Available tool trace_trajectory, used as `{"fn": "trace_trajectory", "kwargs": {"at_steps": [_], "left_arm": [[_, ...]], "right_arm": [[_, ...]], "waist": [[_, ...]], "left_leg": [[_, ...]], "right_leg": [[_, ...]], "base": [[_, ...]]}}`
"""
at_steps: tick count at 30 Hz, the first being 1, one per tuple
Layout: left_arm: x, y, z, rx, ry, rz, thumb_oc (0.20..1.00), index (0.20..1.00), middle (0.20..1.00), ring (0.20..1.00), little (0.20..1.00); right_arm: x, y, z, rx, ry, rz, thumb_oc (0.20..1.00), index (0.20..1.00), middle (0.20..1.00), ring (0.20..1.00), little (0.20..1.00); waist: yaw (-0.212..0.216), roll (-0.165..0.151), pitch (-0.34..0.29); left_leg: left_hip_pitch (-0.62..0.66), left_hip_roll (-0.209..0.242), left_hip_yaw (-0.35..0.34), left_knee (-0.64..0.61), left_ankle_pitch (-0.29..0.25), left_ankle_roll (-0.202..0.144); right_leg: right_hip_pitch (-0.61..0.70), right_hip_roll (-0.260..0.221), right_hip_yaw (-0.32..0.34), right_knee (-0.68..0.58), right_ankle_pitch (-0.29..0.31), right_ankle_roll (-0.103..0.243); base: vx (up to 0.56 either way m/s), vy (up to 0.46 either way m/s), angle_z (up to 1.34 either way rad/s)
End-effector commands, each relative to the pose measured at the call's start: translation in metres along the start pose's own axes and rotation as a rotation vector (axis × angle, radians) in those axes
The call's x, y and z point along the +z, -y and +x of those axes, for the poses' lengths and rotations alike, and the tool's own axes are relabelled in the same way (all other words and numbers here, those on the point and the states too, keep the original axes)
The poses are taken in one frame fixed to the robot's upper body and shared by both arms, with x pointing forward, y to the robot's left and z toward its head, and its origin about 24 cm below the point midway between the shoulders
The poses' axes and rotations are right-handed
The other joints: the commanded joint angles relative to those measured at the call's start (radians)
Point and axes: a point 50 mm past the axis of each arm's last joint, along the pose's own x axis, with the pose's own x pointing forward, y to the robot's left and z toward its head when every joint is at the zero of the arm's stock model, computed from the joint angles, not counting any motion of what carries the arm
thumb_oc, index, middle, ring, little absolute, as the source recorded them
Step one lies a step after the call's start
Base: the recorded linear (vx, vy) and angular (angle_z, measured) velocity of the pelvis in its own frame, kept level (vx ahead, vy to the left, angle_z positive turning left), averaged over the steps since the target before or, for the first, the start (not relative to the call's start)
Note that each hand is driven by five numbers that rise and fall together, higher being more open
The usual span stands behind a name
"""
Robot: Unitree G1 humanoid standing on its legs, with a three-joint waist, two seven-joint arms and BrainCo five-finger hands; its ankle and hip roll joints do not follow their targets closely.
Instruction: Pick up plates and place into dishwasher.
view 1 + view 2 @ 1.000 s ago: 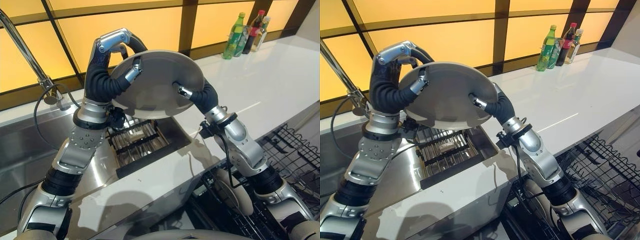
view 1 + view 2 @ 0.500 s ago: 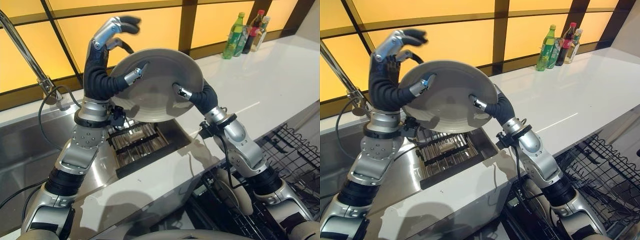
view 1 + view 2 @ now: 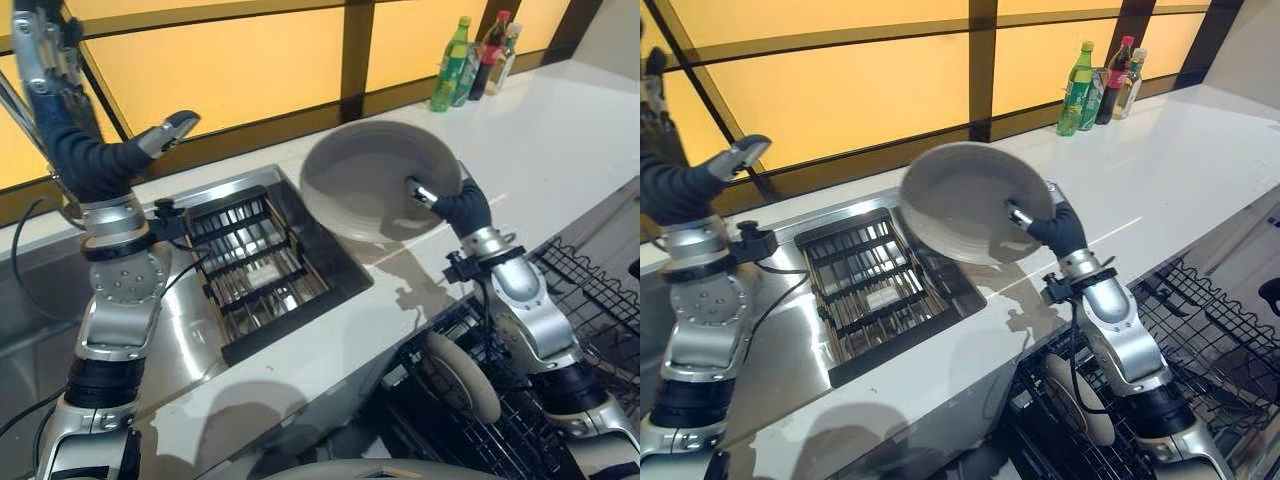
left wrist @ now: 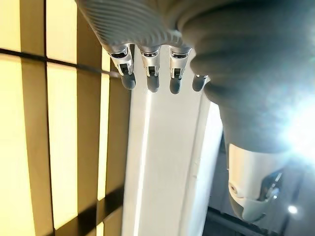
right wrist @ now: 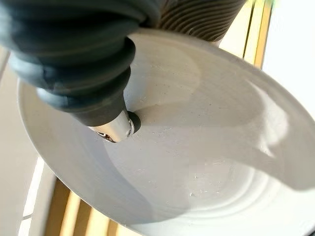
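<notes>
Overhead: white counter (image 3: pixel 560 140) | steel sink (image 3: pixel 190 330) | amber window panels (image 3: pixel 870 90)

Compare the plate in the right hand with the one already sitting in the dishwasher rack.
The held plate is in the air over the counter, pinched by the right hand; the racked plate stands on edge in the dishwasher rack, untouched. The held plate shows its broad face and looks larger; the racked plate shows mostly its rim. Both are round and pale.
</notes>
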Motion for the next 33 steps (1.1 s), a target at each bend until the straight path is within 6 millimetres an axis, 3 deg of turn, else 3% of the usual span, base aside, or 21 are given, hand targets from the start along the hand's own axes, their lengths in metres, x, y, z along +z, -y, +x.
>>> {"fn": "trace_trajectory", "kwargs": {"at_steps": [1,8,13,20,26,33], "left_arm": [[-0.015,-0.018,0.002,0.02,-0.055,0.078,1.0,1.0,1.0,1.0,1.0],[-0.024,-0.048,-0.007,0.059,-0.159,0.185,1.0,1.0,1.0,1.0,1.0],[-0.027,-0.063,-0.01,0.045,-0.208,0.222,1.0,1.0,1.0,1.0,1.0],[-0.025,-0.063,-0.002,0.024,-0.182,0.238,1.0,1.0,1.0,1.0,1.0],[-0.024,-0.061,0.003,0.077,-0.153,0.23,1.0,1.0,1.0,1.0,1.0],[-0.024,-0.053,0.006,0.136,-0.128,0.212,1.0,1.0,1.0,1.0,1.0]], "right_arm": [[0.021,0.032,-0.001,-0.138,0.096,-0.131,0.2,0.2,0.2,0.2,0.2],[0.009,0.079,-0.035,-0.406,-0.028,-0.463,0.2,0.2,0.2,0.2,0.2],[-0.001,0.104,-0.058,-0.548,-0.133,-0.599,0.2,0.2,0.2,0.2,0.2],[-0.006,0.135,-0.078,-0.682,-0.236,-0.8,0.2,0.2,0.2,0.2,0.2],[-0.005,0.156,-0.078,-0.765,-0.268,-0.886,0.2,0.2,0.2,0.2,0.2],[-0.003,0.172,-0.059,-0.731,-0.297,-0.943,0.2,0.2,0.2,0.2,0.2]], "waist": [[-0.032,0.0,-0.059],[-0.08,-0.006,-0.041],[-0.103,-0.006,-0.018],[-0.115,0.006,0.053],[-0.113,0.035,0.142],[-0.108,0.094,0.235]], "left_leg": [[-0.022,0.061,0.052,0.013,-0.014,-0.028],[0.005,0.063,0.107,0.034,-0.05,-0.01],[0.018,0.058,0.127,0.052,-0.077,0.008],[-0.049,0.036,0.113,0.122,-0.089,0.019],[-0.153,0.013,0.103,0.176,-0.08,0.011],[-0.253,-0.002,0.103,0.224,-0.053,-0.007]], "right_leg": [[-0.046,-0.056,0.018,0.151,-0.079,0.047],[-0.061,-0.076,0.077,0.157,-0.068,0.068],[-0.084,-0.097,0.099,0.206,-0.082,0.085],[-0.151,-0.122,0.119,0.279,-0.088,0.091],[-0.226,-0.141,0.139,0.313,-0.085,0.089],[-0.303,-0.158,0.156,0.348,-0.084,0.069]], "base": [[0.06,-0.029,-0.26],[0.08,-0.022,-0.28],[0.1,-0.034,-0.26],[-0.03,-0.033,-0.11],[-0.16,0.029,-0.02],[-0.12,0.071,-0.02]]}}
